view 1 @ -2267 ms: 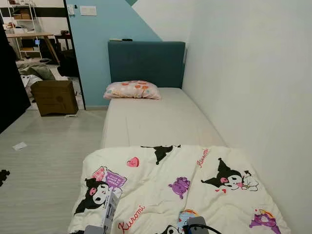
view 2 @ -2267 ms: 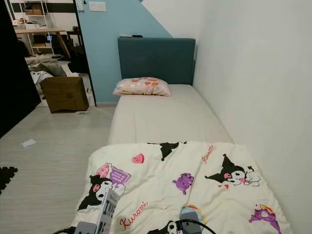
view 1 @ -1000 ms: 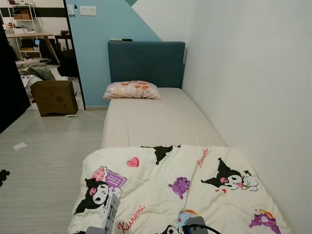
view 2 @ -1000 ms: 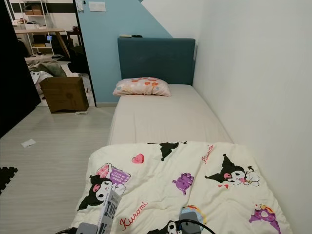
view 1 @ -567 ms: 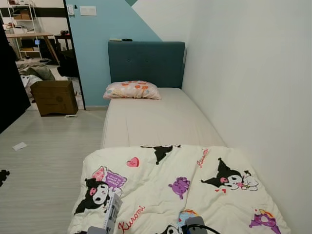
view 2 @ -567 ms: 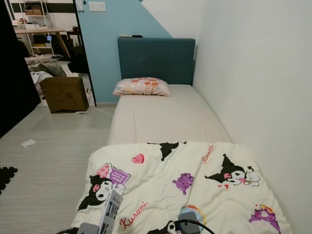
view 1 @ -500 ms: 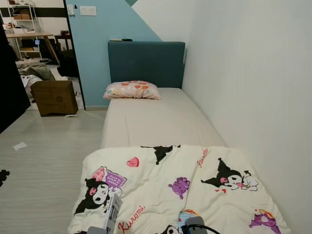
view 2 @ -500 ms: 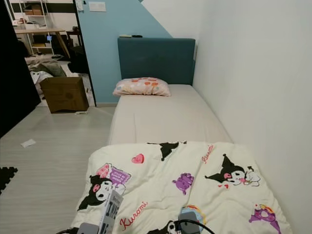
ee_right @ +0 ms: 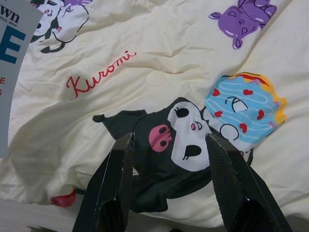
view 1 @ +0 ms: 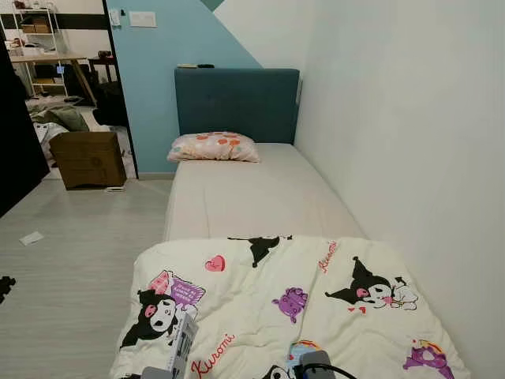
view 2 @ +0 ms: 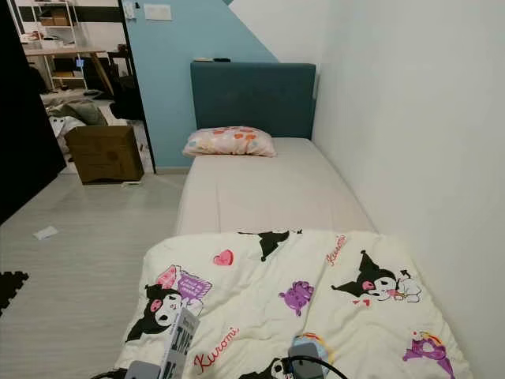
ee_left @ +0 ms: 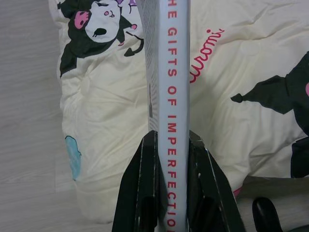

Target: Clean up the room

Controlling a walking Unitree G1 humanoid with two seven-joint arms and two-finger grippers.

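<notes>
Left gripper [ee_left: 171, 145] clamped on spine of grey book [ee_left: 174, 96], held above near left edge of cartoon-print quilt [view 1: 316, 292] on bed [view 1: 252, 197]. Right gripper [ee_right: 171, 145] spread wide, empty, over quilt. Pillow [view 1: 215, 147] at headboard [view 1: 237, 101].

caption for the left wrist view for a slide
Left gripper clamps a grey book by its spine above the cartoon-print comforter.

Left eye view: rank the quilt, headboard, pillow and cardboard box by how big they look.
1. Quilt, by far, though it lies nearest the camera.
2. Headboard.
3. Cardboard box.
4. Pillow.
</notes>
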